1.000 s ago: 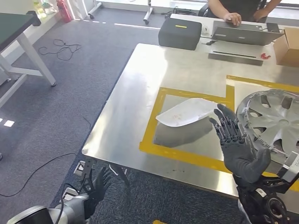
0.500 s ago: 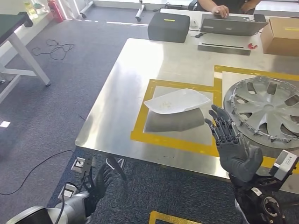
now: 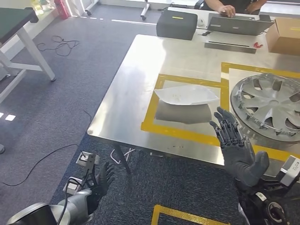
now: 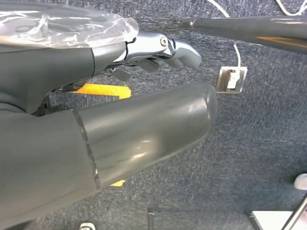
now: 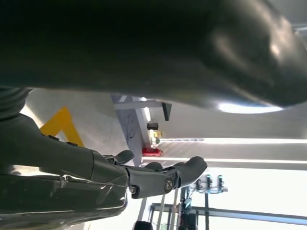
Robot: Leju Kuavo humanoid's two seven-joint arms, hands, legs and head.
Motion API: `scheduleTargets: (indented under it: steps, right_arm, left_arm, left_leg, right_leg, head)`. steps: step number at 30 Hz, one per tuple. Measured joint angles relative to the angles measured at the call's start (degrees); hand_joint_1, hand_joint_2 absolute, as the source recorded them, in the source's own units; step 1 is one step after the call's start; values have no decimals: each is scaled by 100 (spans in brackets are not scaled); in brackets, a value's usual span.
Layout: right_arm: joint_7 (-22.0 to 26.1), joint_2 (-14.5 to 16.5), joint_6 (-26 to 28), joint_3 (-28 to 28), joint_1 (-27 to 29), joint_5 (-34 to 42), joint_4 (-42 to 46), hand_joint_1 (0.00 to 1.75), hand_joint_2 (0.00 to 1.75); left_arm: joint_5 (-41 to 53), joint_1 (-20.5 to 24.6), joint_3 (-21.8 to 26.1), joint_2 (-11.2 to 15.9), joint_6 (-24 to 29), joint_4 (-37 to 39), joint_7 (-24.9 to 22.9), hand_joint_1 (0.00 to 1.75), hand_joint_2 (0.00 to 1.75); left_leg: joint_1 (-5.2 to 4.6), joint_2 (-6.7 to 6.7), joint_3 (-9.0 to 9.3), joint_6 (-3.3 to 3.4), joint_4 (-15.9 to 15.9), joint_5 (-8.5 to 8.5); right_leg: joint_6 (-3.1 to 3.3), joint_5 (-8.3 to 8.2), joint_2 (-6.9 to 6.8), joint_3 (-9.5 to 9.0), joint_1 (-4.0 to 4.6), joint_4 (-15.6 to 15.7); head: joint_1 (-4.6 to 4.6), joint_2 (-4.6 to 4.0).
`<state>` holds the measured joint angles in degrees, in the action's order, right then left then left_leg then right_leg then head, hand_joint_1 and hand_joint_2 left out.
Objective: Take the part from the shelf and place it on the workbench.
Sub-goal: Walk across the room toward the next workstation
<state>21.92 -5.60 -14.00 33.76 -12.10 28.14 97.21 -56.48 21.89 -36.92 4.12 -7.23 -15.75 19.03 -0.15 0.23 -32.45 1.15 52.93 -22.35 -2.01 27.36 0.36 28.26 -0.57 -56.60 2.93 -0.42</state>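
A white curved plastic part (image 3: 186, 95) lies on the steel workbench (image 3: 138, 89), inside a square marked with yellow tape. My right hand (image 3: 237, 149) is raised over the bench's near edge, a little to the right of the part and apart from it, fingers spread and palm bare. My left hand (image 3: 100, 182) hangs low beside the bench above the carpet, fingers loosely apart, holding nothing. The left wrist view shows my left hand (image 4: 108, 129) over the dark carpet; in the right wrist view my right hand (image 5: 145, 179) holds nothing.
A silver wheel cover (image 3: 272, 106) lies on the bench to the right of the part. At the far end a person types on a laptop (image 3: 236, 24), next to a black case (image 3: 176, 24) and a cardboard box (image 3: 283, 35). Cables (image 3: 58, 46) and a floor socket (image 3: 86, 160) lie on the carpet.
The camera has shifted, so the whole scene has moved in the picture. My right hand stays raised with fingers spread and has drawn slightly back from the part. The left hand still hangs low.
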Motion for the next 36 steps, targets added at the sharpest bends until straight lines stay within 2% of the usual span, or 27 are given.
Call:
scheduleTargets:
  steps: [1, 2, 4, 5, 7, 9, 10, 11, 12, 13, 15, 16, 17, 19, 20, 21, 22, 23, 25, 26, 27, 28, 29, 31, 32, 34, 36]
  right_arm:
    - [-1, 0, -3, -1, -6, 2, 7, 0, 0]
    - [-3, -1, -7, -2, -11, 3, 13, 0, 0]
    - [-5, -1, -14, -3, -23, 7, 24, 0, 0]
    - [-7, -1, -17, -3, -35, 7, 25, 0, 0]
    - [-11, -2, -19, -4, -61, 16, 27, 0, 0]
    - [-13, -2, -7, -8, -70, 28, 27, 0, 0]
    - [-13, -2, 6, -11, -68, 34, 27, 0, 0]
    - [-11, -3, 24, -17, -67, 41, 27, 0, 0]
    - [-8, -4, 45, -26, -66, 48, 27, 0, 0]
    - [-3, -7, 62, -34, -66, 54, 27, 0, 0]
    - [5, -14, 91, -54, -66, 62, 32, 0, 0]
    - [8, -19, 99, -64, -67, 64, 37, 0, 0]
    - [10, -22, 106, -74, -68, 67, 41, 0, 0]
    - [12, -29, 111, -91, -66, 73, 45, 0, 0]
    - [13, -38, 113, -102, -65, 75, 46, 0, 0]
    - [12, -46, 114, -113, -63, 79, 46, 0, 0]
    - [12, -56, 114, -122, -62, 81, 47, 0, 0]
    - [12, -68, 116, -130, -61, 83, 47, 0, 0]
    - [12, -81, 120, -132, -57, 84, 47, 0, 0]
    - [11, -87, 122, -132, -53, 84, 46, 0, 0]
    - [11, -89, 122, -132, -50, 84, 46, 0, 0]
    - [11, -91, 122, -132, -48, 85, 45, 0, 0]
    - [11, -92, 121, -132, -48, 87, 45, 0, 0]
    - [14, -92, 112, -133, -54, 96, 47, 0, 0]
    - [15, -92, 104, -133, -57, 102, 49, 0, 0]
    - [18, -92, 83, -133, -66, 111, 54, 0, 0]
    - [15, -92, 71, -132, -75, 119, 50, 0, 0]
  left_arm:
    - [-1, 4, 0, 1, -2, 0, -1, 0, 0]
    - [-1, 7, 0, 1, -3, 1, -1, 0, 0]
    - [-3, 9, 0, 2, -5, 1, -3, 0, 0]
    - [-4, 8, 0, 2, -6, 2, -3, 0, 0]
    - [-10, 8, 0, 2, -11, 2, -2, 0, 0]
    - [-20, -1, 0, 4, -16, 2, 1, 0, 0]
    - [-24, -10, 0, 7, -18, 2, 2, 0, 0]
    - [-27, -19, 0, 8, -20, 2, 3, 0, 0]
    - [-28, -27, 0, 10, -24, 2, 4, 0, 0]
    - [-30, -32, 0, 13, -27, 2, 5, 0, 0]
    - [-33, -27, 0, 22, -31, 1, 12, 0, 0]
    - [-34, -22, 0, 27, -33, 1, 16, 0, 0]
    - [-36, -19, 0, 32, -34, 1, 21, 0, 0]
    - [-45, -20, 0, 39, -37, 2, 26, 0, 0]
    - [-49, -20, 0, 40, -37, 2, 27, 0, 0]
    - [-52, -20, 0, 40, -37, 2, 27, 0, 0]
    - [-52, -20, 0, 39, -37, 2, 27, 0, 0]
    - [-52, -20, 0, 38, -37, 2, 27, 0, 0]
    - [-52, -24, 0, 38, -37, 2, 27, 0, 0]
    - [-53, -26, 0, 38, -37, 2, 27, 0, 0]
    - [-55, -28, 0, 38, -37, 2, 27, 0, 0]
    - [-61, -33, 0, 38, -37, 2, 27, 0, 0]
    - [-69, -38, 0, 39, -37, 2, 29, 0, 0]
    - [-88, -49, 0, 44, -36, 2, 37, 0, 0]
    - [-94, -52, 0, 49, -36, 2, 42, 0, 0]
    - [-101, -53, 0, 60, -35, 2, 55, 0, 0]
    - [-103, -67, 0, 68, -35, 2, 67, 0, 0]
  left_leg:
    - [-4, -1, -21, -31, 19, 23]
    - [-5, -2, -39, -67, 28, 51]
    - [6, -5, -64, -137, 55, 75]
    - [12, -8, -114, -166, 139, -8]
    - [28, -16, -344, -213, 633, -417]
    - [34, -19, -674, -246, 1470, -910]
    - [36, -18, -774, -255, 1793, -1030]
    - [37, -18, -775, -256, 1919, -1030]
    - [36, -18, -649, -248, 1801, -919]
    - [36, -18, -410, -230, 1457, -744]
    - [23, -19, 168, -179, 529, -484]
    - [7, -21, 347, -151, 219, -419]
    - [-10, -25, 432, -127, 51, -400]
    - [-26, -33, 400, -76, 25, -344]
    - [-13, -22, 375, -43, 3, -309]
    - [0, -11, 336, -4, -14, -263]
    - [12, 1, 287, 35, -33, -208]
    - [13, 12, 229, 60, -38, -153]
    - [0, 15, 82, 80, -29, -48]
    - [-4, 16, 7, 77, -21, 4]
    - [-6, 16, -69, 70, -10, 54]
    - [-6, 15, -140, 59, 4, 101]
    - [-6, 13, -202, 43, 22, 142]
    - [-14, 11, -295, -7, 53, 224]
    - [-16, 11, -316, -36, 54, 267]
    - [-11, 10, -341, -90, 48, 364]
    - [-8, -2, -401, -148, 77, 374]
  right_leg:
    - [23, -13, 6, -155, 8, 253]
    - [49, 6, 14, -203, 21, 342]
    - [120, -53, 7, -156, 18, 354]
    - [165, -95, -1, -120, 13, 364]
    - [251, -203, -18, -8, -2, 388]
    - [282, -301, -18, 143, 9, 376]
    - [281, -344, -19, 216, 13, 365]
    - [277, -383, -19, 285, 17, 349]
    - [270, -416, -19, 347, 18, 331]
    - [258, -444, -18, 397, 19, 312]
    - [223, -498, -16, 467, 26, 281]
    - [196, -529, -16, 485, 28, 278]
    - [165, -562, -16, 498, 28, 279]
    - [98, -635, -14, 516, 27, 293]
    - [69, -624, -9, 541, 20, 272]
    - [46, -524, -7, 600, 21, 183]
    - [26, -318, -6, 693, 17, -30]
    - [11, -27, -8, 818, 7, -381]
    - [-21, 488, -13, 1051, 2, -1240]
    - [-30, 573, -13, 1078, 1, -1518]
    - [-32, 518, -13, 997, 1, -1568]
    - [-27, 366, -14, 804, 1, -1375]
    - [-17, 187, -14, 513, 0, -980]
    - [18, 69, -4, -74, 14, -71]
    - [41, 77, 5, -240, 27, 207]
    - [83, 79, 18, -294, 54, 346]
    - [136, -6, -5, -195, 46, 341]
  head:
    - [1, 0]
    - [3, 0]
    - [5, 0]
    - [3, 0]
    - [27, 0]
    - [73, 0]
    - [89, 0]
    - [99, 0]
    - [109, 0]
    - [120, 0]
    - [141, 0]
    - [142, 0]
    - [149, 0]
    - [161, 0]
    - [163, 0]
    - [147, 0]
    - [118, 0]
    - [90, 0]
    - [53, 0]
    - [46, 0]
    - [43, 0]
    - [41, 0]
    - [40, 0]
    - [46, 0]
    - [54, 0]
    - [62, 0]
    - [44, 0]
